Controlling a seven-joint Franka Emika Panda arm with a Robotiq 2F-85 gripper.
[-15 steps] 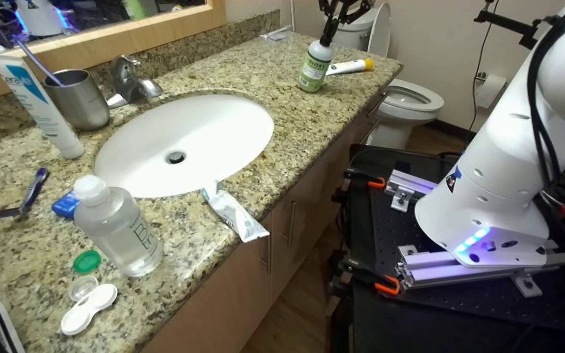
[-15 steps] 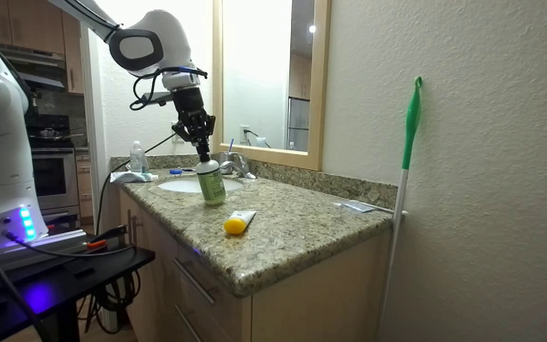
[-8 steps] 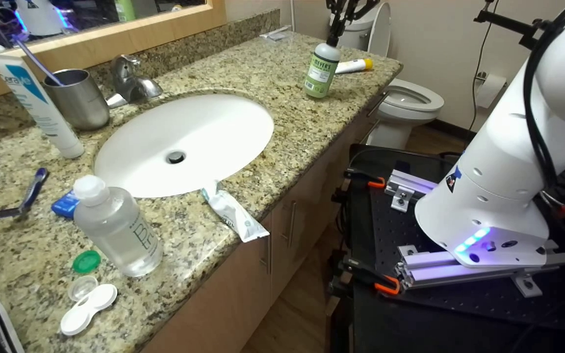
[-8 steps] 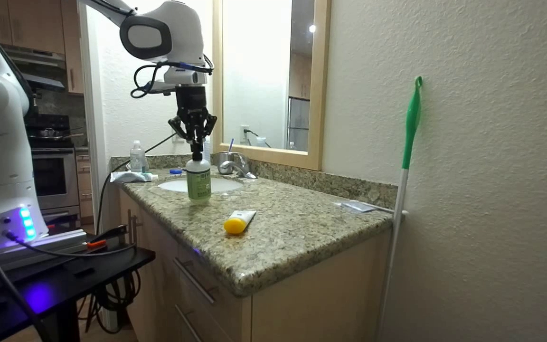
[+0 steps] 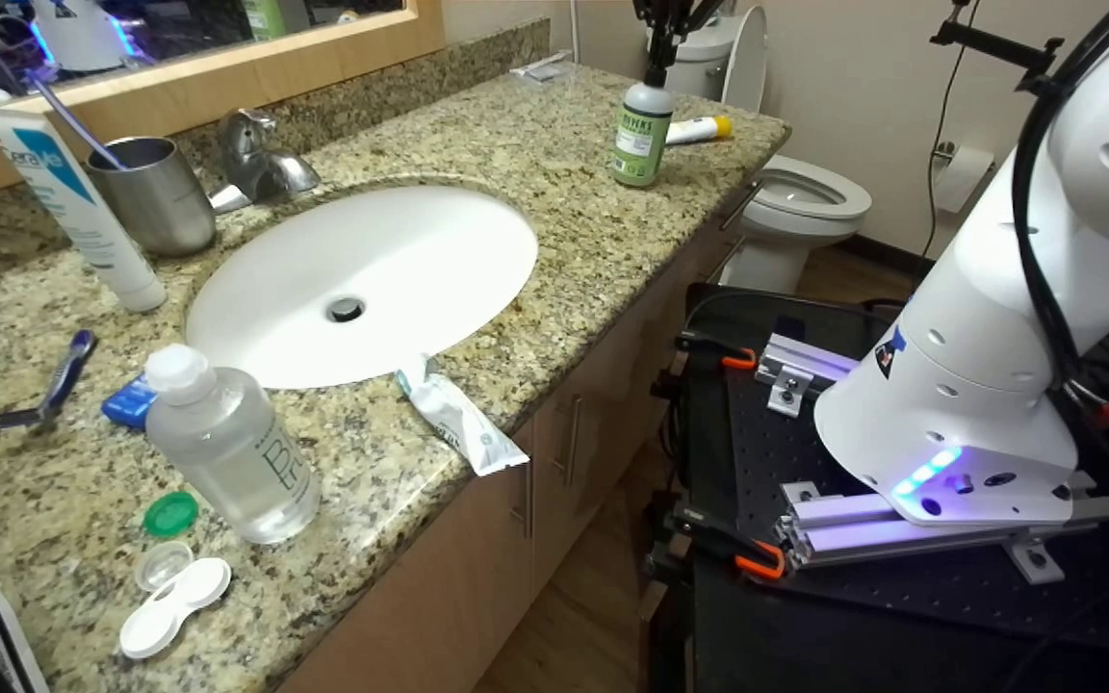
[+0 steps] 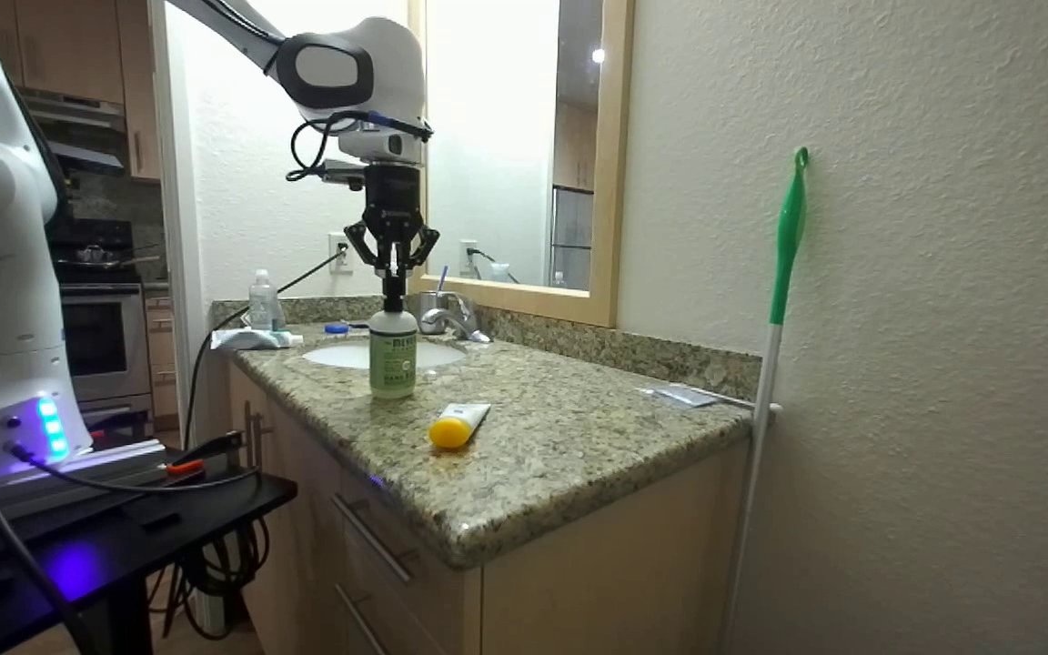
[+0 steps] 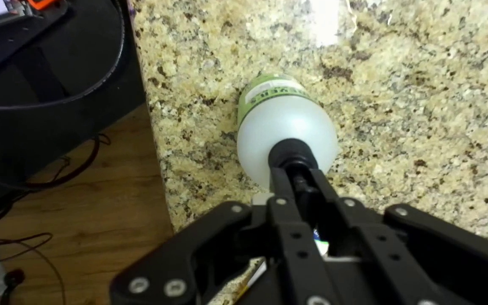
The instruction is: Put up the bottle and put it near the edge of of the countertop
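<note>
Bottle (image 6: 393, 359) has a green label, whitish shoulders and a dark top the claw (image 7: 298, 174) clasps.

Count one green bottle (image 6: 393, 357), one clear bottle (image 5: 232, 448): two total. Log one yellow-capped tube (image 6: 460, 426), one blue-and-white tube (image 5: 73, 209), one crumpled tube (image 5: 458, 419): three total. Add one metal cup (image 5: 165, 207), one razor (image 5: 65, 373), one contact-lens case (image 5: 174, 608), one green lid (image 5: 170, 514), one faucet (image 5: 261, 164), one sink (image 5: 391, 279), one toilet (image 5: 786, 221), one paper roll (image 5: 962, 178). Tally one green-handled pole (image 6: 767, 382), two orange-tipped clamps (image 5: 759, 560), one robot arm (image 5: 959, 366), one end effector (image 7: 297, 173).
</note>
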